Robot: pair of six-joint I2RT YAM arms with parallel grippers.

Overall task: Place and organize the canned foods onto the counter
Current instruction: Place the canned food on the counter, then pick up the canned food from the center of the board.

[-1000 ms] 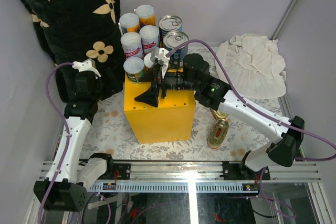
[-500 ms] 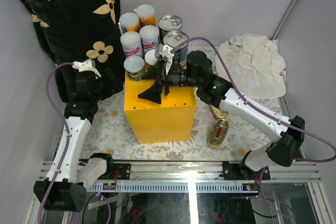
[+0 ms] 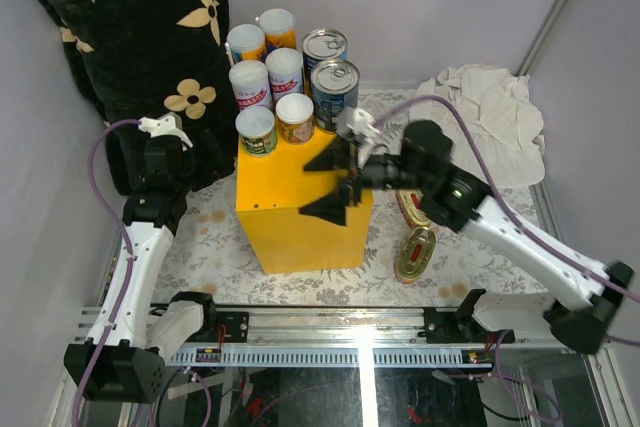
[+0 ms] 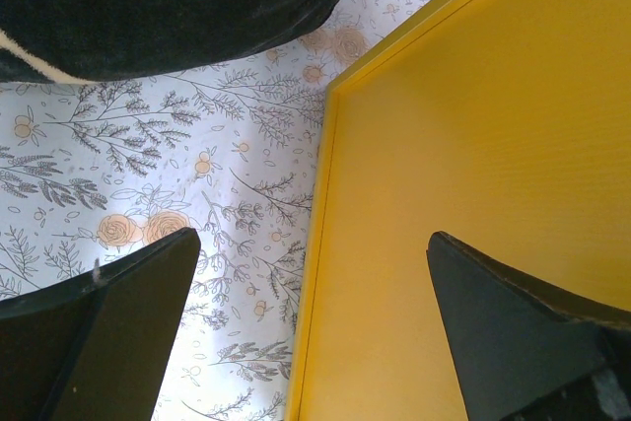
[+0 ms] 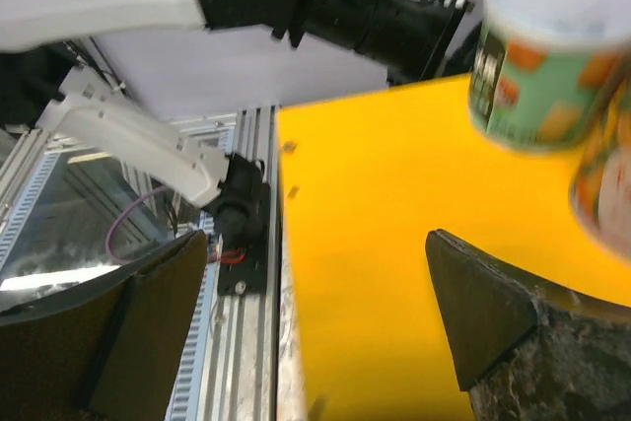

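The yellow counter (image 3: 300,209) stands mid-table. A green-labelled can (image 3: 256,130) and an orange-labelled can (image 3: 295,117) stand at its back edge. Several more slim white-lidded cans (image 3: 268,59) and two silver-topped blue cans (image 3: 334,85) stand close behind them. Two gold oval tins (image 3: 413,252) lie on the cloth right of the counter. My right gripper (image 3: 335,182) is open and empty over the counter's front right part; its wrist view shows the counter top (image 5: 414,244) and the green can (image 5: 547,46). My left gripper (image 4: 311,244) is open and empty beside the counter's left side (image 4: 325,194).
A black flower-patterned pillow (image 3: 130,27) leans at the back left, close to the left arm. A crumpled white cloth (image 3: 485,132) lies at the back right. A floral cloth (image 3: 210,237) covers the table. The metal rail (image 3: 350,325) runs along the near edge.
My right gripper has let go of the orange-labelled can at the counter's back edge and pulled back toward the front right, jaws open. The left arm has not moved.
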